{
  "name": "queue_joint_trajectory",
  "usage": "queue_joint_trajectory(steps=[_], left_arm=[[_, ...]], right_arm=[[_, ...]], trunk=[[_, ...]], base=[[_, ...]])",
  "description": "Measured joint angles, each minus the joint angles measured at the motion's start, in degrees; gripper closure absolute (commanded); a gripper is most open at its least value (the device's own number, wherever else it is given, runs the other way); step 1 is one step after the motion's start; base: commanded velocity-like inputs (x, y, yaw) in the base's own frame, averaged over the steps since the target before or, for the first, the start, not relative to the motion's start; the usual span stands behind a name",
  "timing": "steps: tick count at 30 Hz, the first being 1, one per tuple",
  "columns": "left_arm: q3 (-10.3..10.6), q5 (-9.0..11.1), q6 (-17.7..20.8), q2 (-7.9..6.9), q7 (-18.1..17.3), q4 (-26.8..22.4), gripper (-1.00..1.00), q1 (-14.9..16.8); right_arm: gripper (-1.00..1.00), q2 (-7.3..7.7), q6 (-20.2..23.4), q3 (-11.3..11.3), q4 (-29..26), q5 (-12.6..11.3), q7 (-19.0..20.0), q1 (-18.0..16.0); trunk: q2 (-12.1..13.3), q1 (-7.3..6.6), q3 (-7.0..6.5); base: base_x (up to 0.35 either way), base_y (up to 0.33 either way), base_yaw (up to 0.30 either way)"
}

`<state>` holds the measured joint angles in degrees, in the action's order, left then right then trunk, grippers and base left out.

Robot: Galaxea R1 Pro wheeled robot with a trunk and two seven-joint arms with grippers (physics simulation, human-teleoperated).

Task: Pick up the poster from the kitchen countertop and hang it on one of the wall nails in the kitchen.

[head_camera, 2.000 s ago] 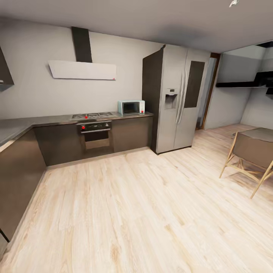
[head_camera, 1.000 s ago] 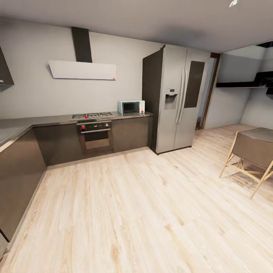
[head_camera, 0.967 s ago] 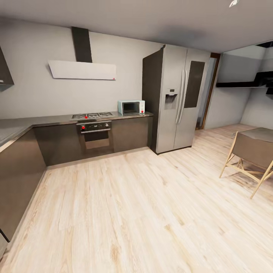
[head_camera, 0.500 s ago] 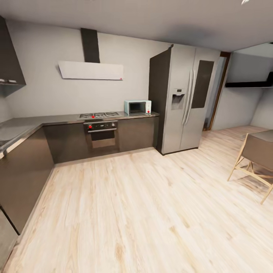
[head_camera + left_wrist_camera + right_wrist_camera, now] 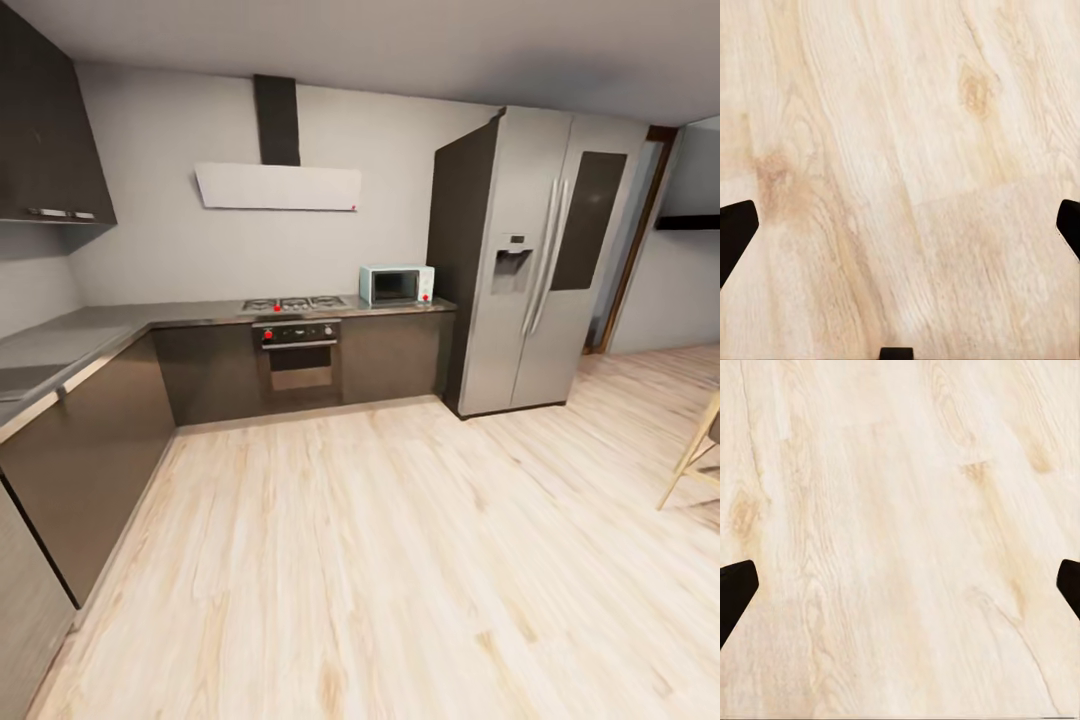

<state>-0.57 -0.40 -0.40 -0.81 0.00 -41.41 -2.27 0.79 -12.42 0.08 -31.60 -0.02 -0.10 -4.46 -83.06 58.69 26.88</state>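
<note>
The poster is out of view. The grey kitchen countertop (image 5: pixel 70 340) runs along the left wall and turns along the back wall over dark cabinets. In the left wrist view my left gripper (image 5: pixel 900 225) hangs open over the pale wood floor, its dark fingertips (image 5: pixel 735 229) far apart at the picture's sides. My right gripper (image 5: pixel 900 589) is likewise open above the floor, with nothing between its fingertips (image 5: pixel 735 589).
A hob and oven (image 5: pixel 297 345) sit in the back counter, with a small microwave (image 5: pixel 396 284) beside them and a white hood (image 5: pixel 278 186) above. A tall steel fridge (image 5: pixel 545 260) stands at the right. Dark upper cabinets (image 5: pixel 45 130) hang at left. A chair leg (image 5: pixel 690 460) shows at the right edge.
The camera has turned left: the fridge and oven shifted right in the picture, the chair slid almost out of frame, and more of the left countertop and upper cabinets came into view.
</note>
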Motion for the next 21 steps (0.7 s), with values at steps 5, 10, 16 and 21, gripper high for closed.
queue_joint_trajectory(steps=[5, 10, 16, 21], left_arm=[[0.0, 0.0, 0.0, -0.05, 0.0, 0.0, -1.0, 0.0], [0.0, 0.0, 0.0, -0.04, -0.1, 0.0, -1.0, 0.0], [0.0, 0.0, 0.1, -0.08, -0.1, 0.0, -1.0, 0.0], [-0.1, 0.0, 0.2, -0.07, -0.1, 0.0, -1.0, 0.0]], right_arm=[[-1.0, 0.0, -0.1, 0.2, 3.7, 0.2, 0.1, -0.1], [-1.0, 0.0, -0.1, 0.2, 4.2, 0.2, 0.1, -0.1], [-1.0, 0.0, -0.3, 0.2, 4.3, 0.1, 0.0, 0.0], [-1.0, 0.0, -0.3, 0.2, 4.3, 0.1, -0.1, 0.0]], trunk=[[0.0, 0.0, 0.0], [0.0, 0.0, 0.0], [0.0, 0.0, 0.0], [0.0, 0.0, 0.0]], base=[[0.317, -0.112, 0.005], [0.317, -0.112, 0.009], [0.313, -0.14, 0.193], [0.303, -0.177, 0.275]])
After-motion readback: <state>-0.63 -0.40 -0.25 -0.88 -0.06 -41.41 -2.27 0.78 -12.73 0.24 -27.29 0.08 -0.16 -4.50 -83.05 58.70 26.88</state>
